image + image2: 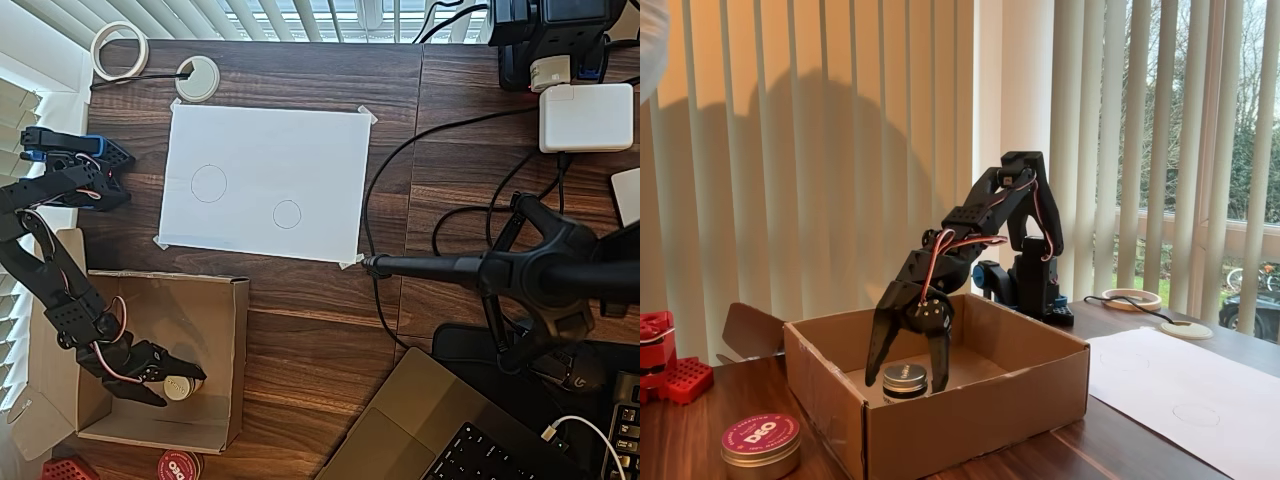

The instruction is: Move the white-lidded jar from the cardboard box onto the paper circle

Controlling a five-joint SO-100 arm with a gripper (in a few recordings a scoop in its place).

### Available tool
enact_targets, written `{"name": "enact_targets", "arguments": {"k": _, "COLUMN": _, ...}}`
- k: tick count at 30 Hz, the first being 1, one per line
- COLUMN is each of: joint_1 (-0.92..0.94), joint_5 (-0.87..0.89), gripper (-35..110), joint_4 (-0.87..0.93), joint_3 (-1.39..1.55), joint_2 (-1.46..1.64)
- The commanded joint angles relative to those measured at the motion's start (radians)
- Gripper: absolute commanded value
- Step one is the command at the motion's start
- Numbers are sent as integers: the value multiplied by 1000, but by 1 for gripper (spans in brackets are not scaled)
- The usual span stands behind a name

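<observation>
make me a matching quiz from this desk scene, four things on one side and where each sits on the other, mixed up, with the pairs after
Things:
1. small white-lidded jar
2. red round tin
3. smaller pencilled circle
4. black two-finger gripper

Places:
a. drawn on the taped white paper sheet
b. on the wooden table, outside the box
c. on the floor of the brown cardboard box
d. fingers astride the jar

Pairs: 1-c, 2-b, 3-a, 4-d

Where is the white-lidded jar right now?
The white-lidded jar sits inside the cardboard box, lower left in the overhead view, between the gripper's open fingers.
</observation>
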Motion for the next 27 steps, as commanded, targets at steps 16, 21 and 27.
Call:
{"name": "enact_targets", "arguments": {"k": 16, "joint_1": 18, "joint_5": 17, "gripper": 13, "joint_4": 15, "joint_3": -40, "joint_2": 51}}
{"name": "enact_targets", "arguments": {"k": 21, "joint_1": 17, "joint_5": 20, "gripper": 13, "joint_4": 11, "joint_3": -40, "joint_2": 54}}
{"name": "enact_targets", "arguments": {"k": 27, "joint_1": 5, "joint_5": 41, "gripper": 13, "joint_4": 5, "joint_3": -43, "joint_2": 67}}
